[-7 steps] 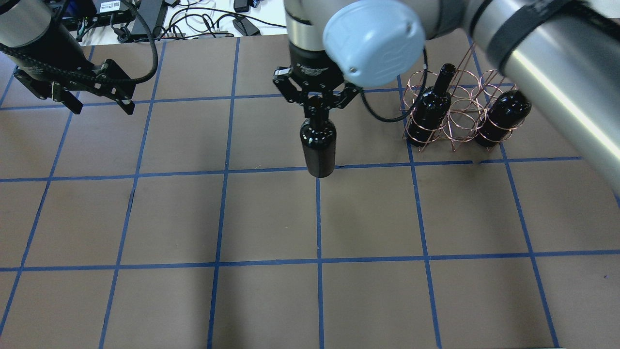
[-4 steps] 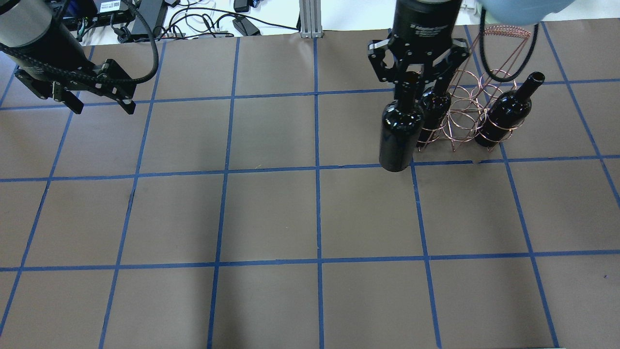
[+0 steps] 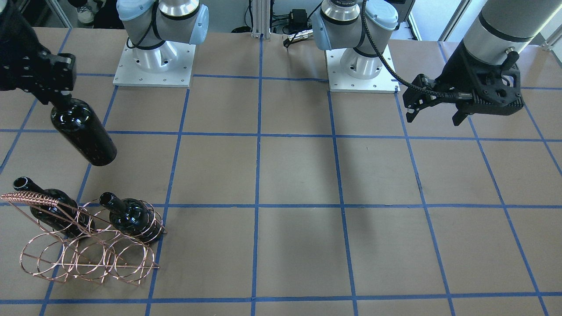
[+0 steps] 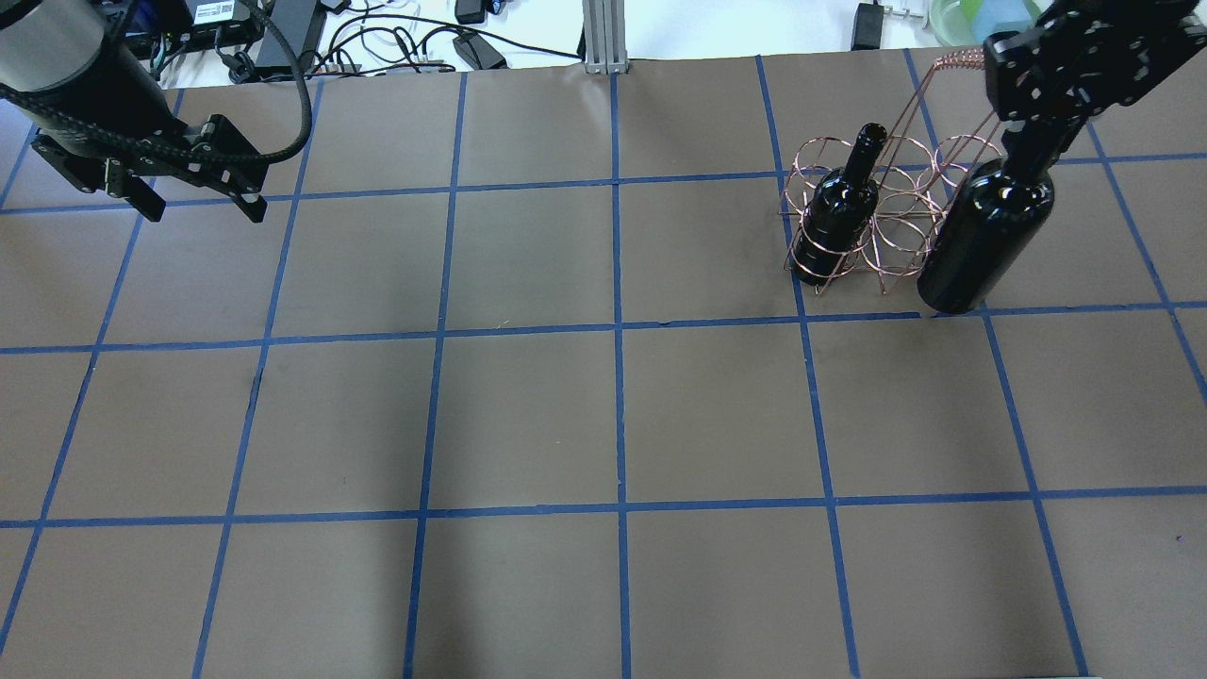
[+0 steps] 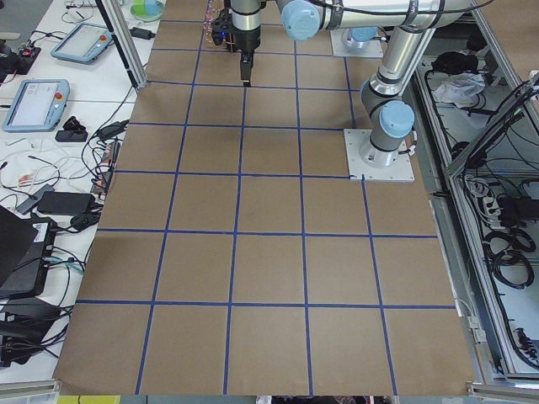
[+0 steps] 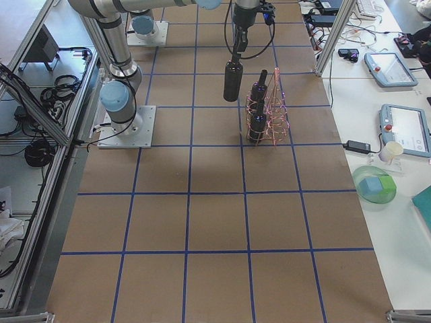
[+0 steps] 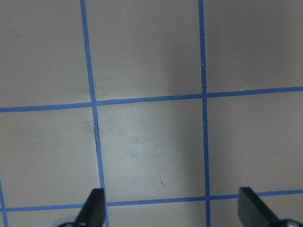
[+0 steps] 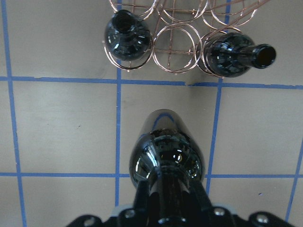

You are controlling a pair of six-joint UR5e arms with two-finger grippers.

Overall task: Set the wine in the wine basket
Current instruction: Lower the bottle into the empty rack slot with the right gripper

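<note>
The right gripper [image 8: 171,201] is clenched on the neck of the wine bottle [image 8: 165,151], one finger on each side, and the bottle hangs upright, neck up, clear of the brown-paper table [image 4: 528,415]. It sits just beside the wine basket [image 3: 88,256], on the side that faces the robot, and stands in none of its loops. From the right wrist camera it lines up roughly with the middle loop of the basket's nearest row.

In that row, two more dark bottles stand in the end loops, the one [image 8: 127,35] at its left and the other [image 8: 232,56] at its right, with one loop between them. The basket's braided handle rises over its middle.

Well apart from the basket, toward the table's other end, the left gripper [image 7: 173,210] hangs over bare paper with its fingers [image 7: 94,208] spread wide and nothing between them.
</note>
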